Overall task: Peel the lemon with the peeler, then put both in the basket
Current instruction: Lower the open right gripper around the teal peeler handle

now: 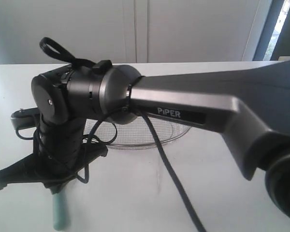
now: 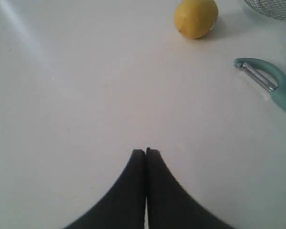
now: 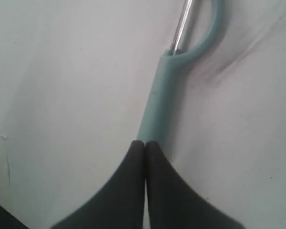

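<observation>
Exterior view: a grey PIPER arm [image 1: 193, 104] crosses the white table [image 1: 135, 193]. The wire basket [image 1: 159, 133] lies behind it and the teal peeler [image 1: 60, 212] beneath its wrist.
Left wrist view: the left hand [image 2: 146, 150] is closed and empty; the lemon [image 2: 196, 17] lies near the basket.
Right wrist view: the right hand [image 3: 145, 142] is closed, its tips over the peeler's handle.

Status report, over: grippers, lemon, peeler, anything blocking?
Both shut, empty: left gripper over bare table, right gripper tips at the peeler handle. Whole lemon on table near basket. Nothing blocking seen.
</observation>
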You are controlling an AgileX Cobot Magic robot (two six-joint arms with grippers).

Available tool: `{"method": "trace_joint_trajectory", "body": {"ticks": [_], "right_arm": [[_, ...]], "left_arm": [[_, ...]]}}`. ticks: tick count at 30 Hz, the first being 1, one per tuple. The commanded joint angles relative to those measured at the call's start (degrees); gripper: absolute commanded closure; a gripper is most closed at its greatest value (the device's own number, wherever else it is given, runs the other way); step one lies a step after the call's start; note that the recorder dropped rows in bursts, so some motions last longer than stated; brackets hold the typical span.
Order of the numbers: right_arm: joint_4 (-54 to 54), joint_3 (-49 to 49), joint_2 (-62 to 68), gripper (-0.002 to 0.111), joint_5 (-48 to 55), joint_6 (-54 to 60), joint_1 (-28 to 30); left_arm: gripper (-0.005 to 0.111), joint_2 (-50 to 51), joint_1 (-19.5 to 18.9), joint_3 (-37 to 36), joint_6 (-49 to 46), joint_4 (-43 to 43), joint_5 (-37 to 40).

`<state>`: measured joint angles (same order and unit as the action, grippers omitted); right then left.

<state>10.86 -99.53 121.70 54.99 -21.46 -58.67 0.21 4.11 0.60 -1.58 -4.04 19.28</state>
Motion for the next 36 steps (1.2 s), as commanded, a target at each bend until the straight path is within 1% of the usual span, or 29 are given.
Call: {"method": "trace_joint_trajectory", "body": {"ticks": [1, 3, 4, 7, 9, 10, 16, 21, 27, 31, 36], "right_arm": [[-0.46, -0.49, 0.73, 0.106, 0.59, -0.29, -1.13], [-0.83, -0.49, 0.81, 0.095, 0.69, -0.29, -1.23], [-1.28, -0.49, 0.81, 0.092, 0.69, -0.93, -1.23], [-5.94, -0.37, 0.81, 0.078, 0.69, -5.81, -1.23], [-6.37, -0.37, 0.81, 0.07, -0.08, -7.43, -1.23], [-6.24, -0.37, 0.93, 0.069, -0.21, -7.57, -1.26], [-5.8, -1.11, 1.93, 0.068, 1.41, -8.62, -2.82], [-8.47, -5.09, 2.89, 0.068, 3.62, -8.76, -3.53], [-10.29, -5.09, 3.86, 0.068, 4.07, -8.76, -3.54], [-11.29, -5.09, 4.36, 0.068, 6.9, -10.27, -3.54], [-11.42, -5.09, 4.62, 0.068, 3.86, -11.65, -3.68]], "left_arm": [[0.107, -0.21, -0.06, -0.6, 0.02, 0.35, 1.22], [0.107, -0.21, -0.06, -0.6, 0.02, 0.35, 1.22], [0.107, -0.21, -0.06, -0.6, 0.02, 0.35, 1.22], [0.107, -0.21, -0.06, -0.6, 0.02, 0.35, 1.22], [0.107, -0.21, -0.06, -0.6, 0.02, 0.35, 1.22], [0.107, -0.21, -0.06, -0.6, 0.02, 0.35, 1.22], [0.107, -0.21, -0.06, -0.6, 0.02, 0.35, 1.22], [0.107, -0.21, -0.06, -0.6, 0.02, 0.35, 1.22], [0.107, -0.21, -0.06, -0.6, 0.02, 0.35, 1.22], [0.107, -0.21, -0.06, -0.6, 0.02, 0.35, 1.22], [0.107, -0.21, -0.06, -0.6, 0.02, 0.35, 1.22]]}}
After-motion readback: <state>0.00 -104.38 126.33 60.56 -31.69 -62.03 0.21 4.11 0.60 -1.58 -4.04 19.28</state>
